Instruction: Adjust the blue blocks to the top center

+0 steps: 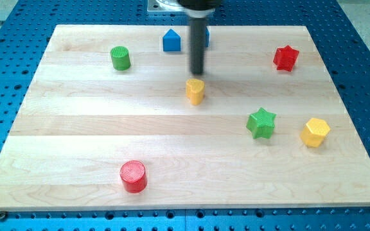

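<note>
A blue house-shaped block (171,41) stands near the top centre of the wooden board (76,128). A second blue block (207,38) shows only as a sliver behind the rod, just right of it; its shape is hidden. My tip (198,73) is below and to the right of the blue house-shaped block, apart from it, and just above a small yellow block (196,91).
A green cylinder (120,58) stands at the upper left. A red star (286,58) is at the upper right. A green star (261,123) and a yellow hexagonal block (315,131) sit at the right. A red cylinder (133,176) is at the bottom left.
</note>
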